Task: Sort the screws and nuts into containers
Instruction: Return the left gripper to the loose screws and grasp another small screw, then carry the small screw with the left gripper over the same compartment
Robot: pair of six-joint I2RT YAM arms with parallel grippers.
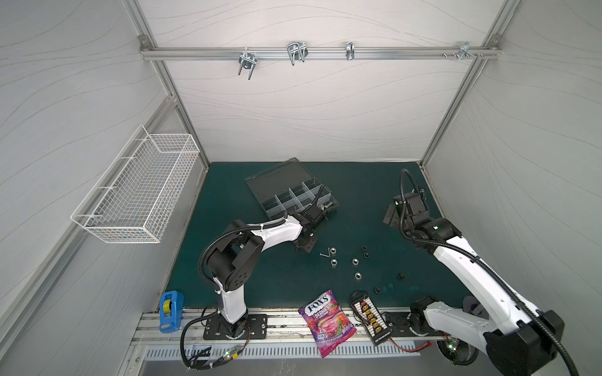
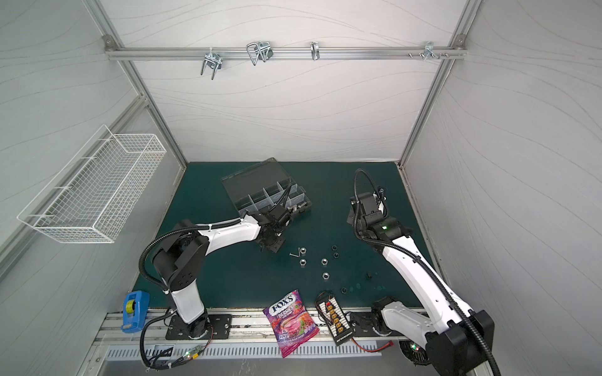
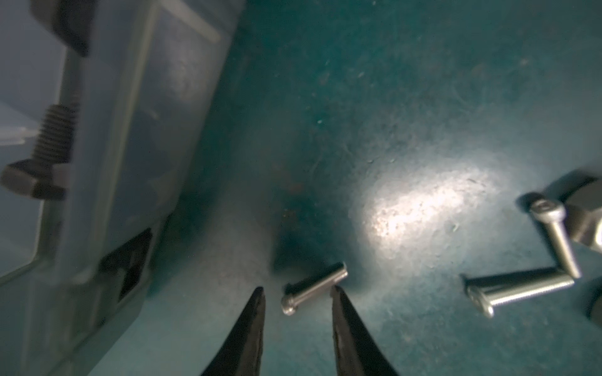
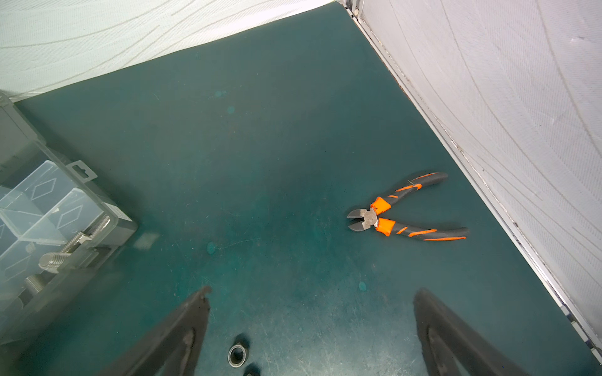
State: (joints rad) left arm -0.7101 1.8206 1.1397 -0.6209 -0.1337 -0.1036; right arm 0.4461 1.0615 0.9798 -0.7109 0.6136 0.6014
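The smoky-grey organizer box [image 1: 286, 198] [image 2: 260, 200] lies open at the back of the mat, left of centre, with bolts in a corner compartment [image 4: 75, 244]. My left gripper [image 3: 297, 289] [image 1: 304, 249] hangs low just in front of the box, open by a narrow gap. A small silver screw [image 3: 312, 288] lies across that gap at the fingertips, unclamped. Two more thin screws [image 3: 518, 289] and a silver nut [image 1: 333, 250] lie beside it. Silver nuts [image 1: 355, 261] and black nuts [image 1: 365, 248] are scattered mid-mat. My right gripper [image 4: 312, 293] [image 1: 391, 216] is wide open over bare mat, a nut [image 4: 237, 355] below it.
Orange-handled cutters [image 4: 404, 215] lie near the right wall. A candy bag [image 1: 325, 322], a yellow-plug connector board [image 1: 371, 319] and a blue tape dispenser [image 1: 171, 311] sit along the front edge. A white wire basket [image 1: 136, 192] hangs on the left wall.
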